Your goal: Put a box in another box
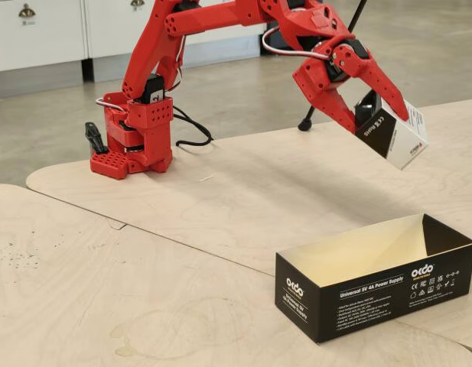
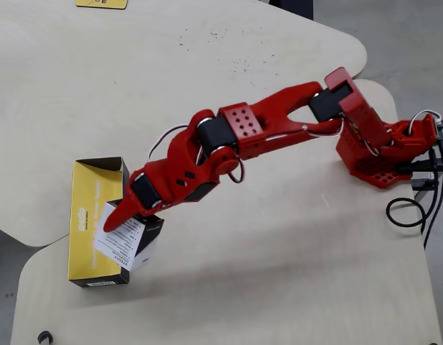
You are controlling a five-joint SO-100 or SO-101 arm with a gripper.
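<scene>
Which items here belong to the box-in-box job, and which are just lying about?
In the job:
- small box, held off the table
- gripper, shut on it
- long black box, open, empty

Lying about:
- black cables by the arm base
- yellow label at the table edge

The red arm (image 1: pixel 220 15) and its gripper (image 1: pixel 377 115) look like matt moulded plastic. The small box (image 1: pixel 396 131) is smooth printed cardboard, with a slight sheen. The long black box (image 1: pixel 373 294) is matt card, pale yellowish inside. The table (image 1: pixel 105 260) is bare light plywood, faintly stained.
</scene>
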